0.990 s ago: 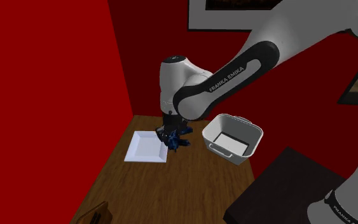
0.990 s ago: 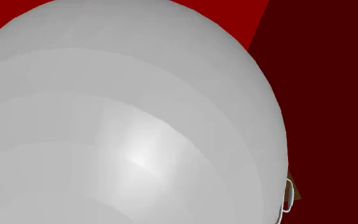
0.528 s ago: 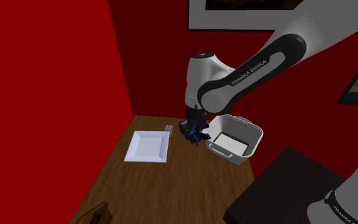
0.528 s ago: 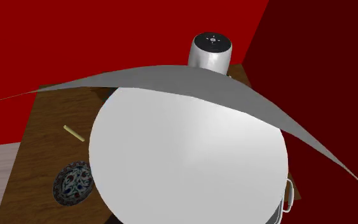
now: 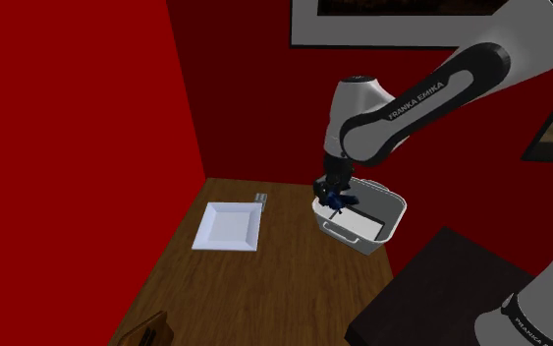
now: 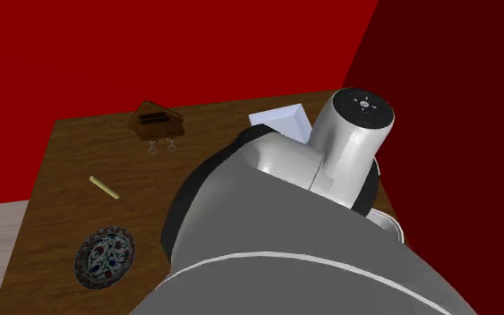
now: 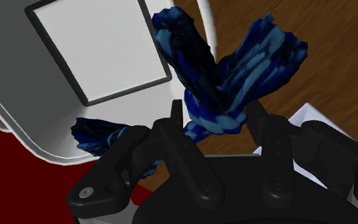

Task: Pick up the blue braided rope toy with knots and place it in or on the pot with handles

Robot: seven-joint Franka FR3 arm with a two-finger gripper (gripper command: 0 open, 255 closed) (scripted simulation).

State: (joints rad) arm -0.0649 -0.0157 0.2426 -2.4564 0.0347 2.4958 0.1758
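My black gripper [image 5: 334, 197] is shut on the blue braided rope toy [image 5: 340, 201] and holds it just above the near-left rim of the white pot with handles [image 5: 387, 218]. In the wrist view the fingers clasp the rope toy [image 7: 225, 89] at its middle, and its knotted ends splay out past them over the pot's rim [image 7: 210, 32]. One more end hangs beside the gripper. The pot's flat inside floor [image 7: 101, 48] lies below and is bare.
A white square plate [image 5: 229, 225] lies on the wooden table [image 5: 264, 295] toward the red wall. In the second exterior view a patterned bowl [image 6: 105, 257], a yellow stick [image 6: 104, 187] and a brown holder [image 6: 155, 119] lie on the table; the arm blocks much of that view.
The arm has carried the rope toy from above the white plate toward the shoulder view's right, to the pot's rim. The grip stays shut on it.
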